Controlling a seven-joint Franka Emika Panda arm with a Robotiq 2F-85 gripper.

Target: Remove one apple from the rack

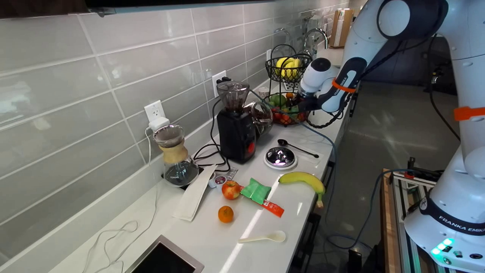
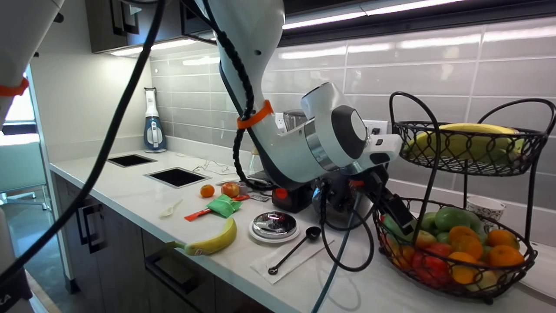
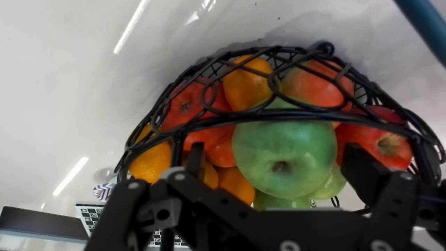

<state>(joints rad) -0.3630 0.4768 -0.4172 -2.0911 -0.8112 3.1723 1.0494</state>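
Observation:
The rack [image 2: 532, 195] is a black wire stand with two tiers, also seen in an exterior view [image 1: 269, 72]. Its lower basket holds green apples, red apples and orange fruits. A light-green apple [image 3: 284, 157] sits high in the lower basket in the wrist view, just inside the rim [image 3: 223, 121]. My gripper [image 3: 277, 148] is open, with one finger on each side of this apple and visible gaps to both. In an exterior view the fingers [image 2: 404, 219] point down at the lower basket's near side, over a partly hidden green apple [image 2: 392, 227].
Bananas [image 2: 469, 141] lie in the upper tier above my gripper. A red apple [image 3: 390, 143] is beside the right finger. A blue cable [image 2: 339, 256] crosses the counter near the rack. A black coffee grinder [image 1: 237, 132], silver lid [image 1: 280, 157] and black spoon [image 2: 295, 250] stand nearby.

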